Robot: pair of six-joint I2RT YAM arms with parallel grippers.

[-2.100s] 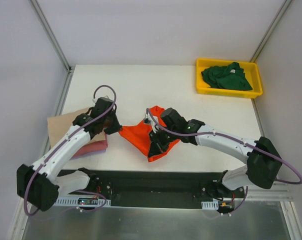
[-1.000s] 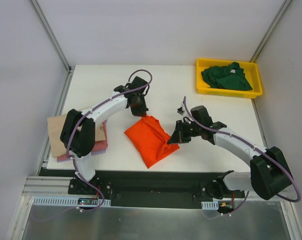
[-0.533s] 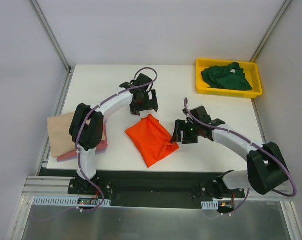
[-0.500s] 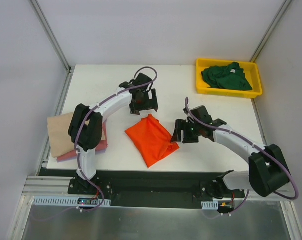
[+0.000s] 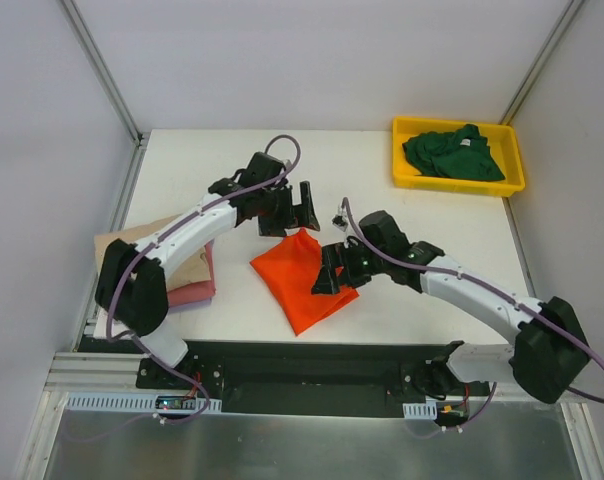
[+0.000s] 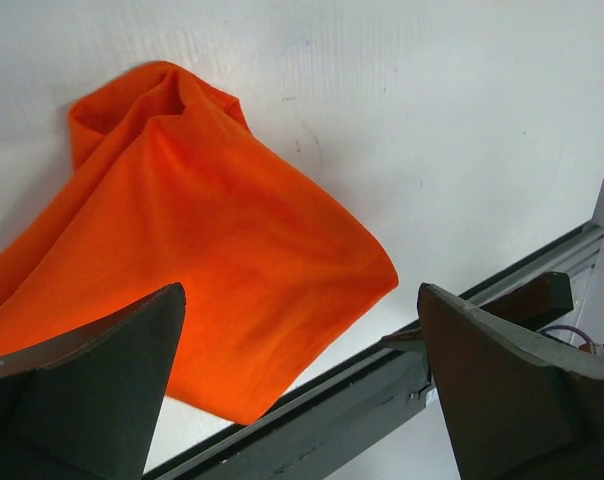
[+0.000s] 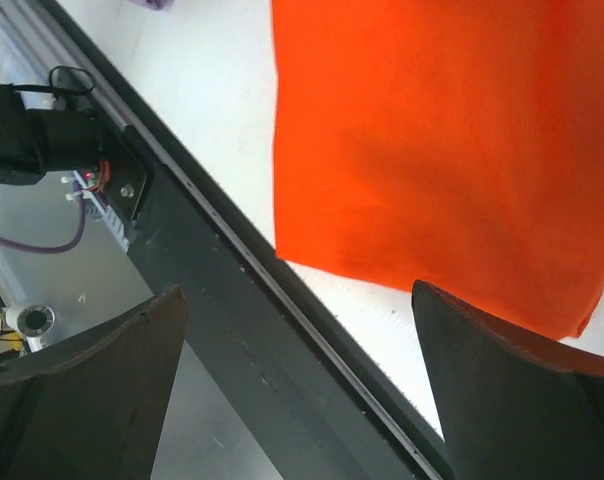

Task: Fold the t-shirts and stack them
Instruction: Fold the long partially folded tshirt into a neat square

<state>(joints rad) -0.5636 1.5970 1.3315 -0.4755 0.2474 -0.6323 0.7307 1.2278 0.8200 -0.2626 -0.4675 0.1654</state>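
The orange-red t-shirt [image 5: 294,285] lies folded into a slanted rectangle near the table's front middle, and it fills much of the left wrist view [image 6: 202,220] and the right wrist view [image 7: 432,130]. My left gripper [image 5: 293,212] hangs open just above its far corner [image 6: 300,292], holding nothing. My right gripper [image 5: 331,274] stands open over the shirt's right edge [image 7: 300,292], also holding nothing. A dark green t-shirt [image 5: 447,155] sits crumpled in the yellow tray [image 5: 407,181]. At the left, a tan t-shirt [image 5: 115,252] lies on a pink one [image 5: 192,293], partly hidden by my left arm.
The yellow tray is at the back right corner. A black rail [image 5: 312,365] runs along the table's near edge, close to the orange shirt's front corner [image 7: 232,330]. Metal frame posts and white walls border the table on the left, right and back.
Both grippers were shut a second ago and now stand open, with the orange shirt let go. The right gripper has moved left over the shirt's edge; the left arm has drawn back a little.
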